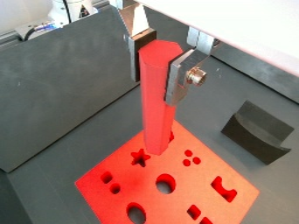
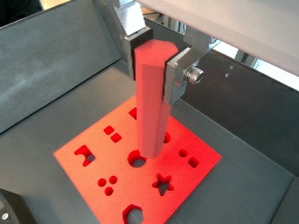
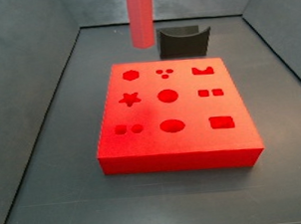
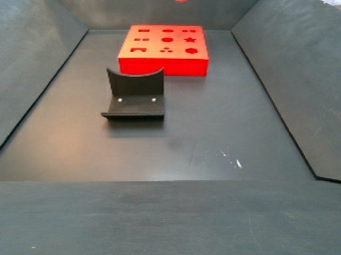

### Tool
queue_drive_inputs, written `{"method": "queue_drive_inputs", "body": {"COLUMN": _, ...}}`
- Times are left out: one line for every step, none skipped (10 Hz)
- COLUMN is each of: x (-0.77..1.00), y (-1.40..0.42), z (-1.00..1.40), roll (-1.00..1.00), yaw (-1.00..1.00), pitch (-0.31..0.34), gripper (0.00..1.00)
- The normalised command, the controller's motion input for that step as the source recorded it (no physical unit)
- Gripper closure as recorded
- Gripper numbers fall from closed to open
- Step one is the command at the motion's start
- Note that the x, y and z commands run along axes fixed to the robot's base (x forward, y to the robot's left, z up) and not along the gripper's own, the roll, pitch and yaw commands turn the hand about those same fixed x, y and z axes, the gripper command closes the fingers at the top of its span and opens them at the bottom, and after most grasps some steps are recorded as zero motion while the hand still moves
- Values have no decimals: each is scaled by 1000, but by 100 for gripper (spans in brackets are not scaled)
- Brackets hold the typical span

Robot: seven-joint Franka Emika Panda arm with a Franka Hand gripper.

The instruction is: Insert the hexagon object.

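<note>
My gripper (image 1: 158, 66) is shut on the upper end of the hexagon object (image 1: 158, 101), a long light-red rod that hangs upright. Both wrist views show it clamped between the silver fingers (image 2: 177, 74); the gripper (image 2: 155, 57) sits above the red board (image 2: 93, 149). The rod's (image 2: 152, 105) lower end is over the board near its holes, and I cannot tell if it touches. In a side view only the rod (image 3: 140, 15) shows, its lower end above the far edge of the board (image 3: 197, 145); the gripper is out of frame there.
The dark fixture (image 3: 183, 41) stands on the floor just behind the board, also visible in a wrist view (image 1: 260, 129) and in a side view (image 4: 135, 95). Grey walls (image 1: 59, 79) enclose the floor. The board (image 4: 167, 65) lies at the far end only in one side view.
</note>
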Motion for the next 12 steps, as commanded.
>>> {"method": "queue_drive_inputs", "body": {"x": 363, "y": 386, "z": -114, "roll": 0, "yaw": 0, "pitch": 136, "gripper": 100}}
{"method": "queue_drive_inputs", "body": {"x": 120, "y": 794, "z": -497, "roll": -67, "yaw": -134, "pitch": 67, "gripper": 100}}
{"method": "queue_drive_inputs", "body": {"x": 243, "y": 637, "z": -746, "roll": -196, "yaw": -223, "pitch": 47, "gripper": 100}}
{"method": "queue_drive_inputs", "body": {"x": 160, "y": 660, "z": -863, "roll": -137, "yaw": -260, "pitch": 20, "gripper": 100}}
{"method": "queue_drive_inputs", "body": {"x": 17, "y": 671, "z": -723, "roll": -209, "yaw": -194, "pitch": 0, "gripper": 100}}
{"method": "queue_drive_inputs", "body": {"x": -214, "y": 720, "z": -683, "roll": -229, "yaw": 0, "pitch": -49, "gripper": 100}}
{"method": "queue_drive_inputs", "body": {"x": -277, "y": 451, "z": -403, "roll": -254, "yaw": 23, "pitch": -83, "gripper": 100}}
{"method": "queue_drive_inputs", "body": {"x": -309, "y": 89, "z": -54, "roll": -270, "yaw": 154, "pitch": -217, "gripper": 100}}
{"method": "queue_drive_inputs", "body": {"x": -291, "y": -97, "z": 0, "roll": -157, "yaw": 306, "pitch": -280, "gripper": 100}}
{"method": "queue_drive_inputs", "body": {"x": -423, "y": -174, "z": -11, "roll": -131, "yaw": 354, "pitch": -379, "gripper": 100}}
{"method": "queue_drive_inputs", "body": {"x": -217, "y": -63, "z": 0, "roll": -19, "yaw": 320, "pitch": -224, "gripper": 100}}
{"method": "queue_drive_inputs", "body": {"x": 0, "y": 0, "z": -49, "roll": 0, "yaw": 40, "pitch": 0, "gripper": 100}}
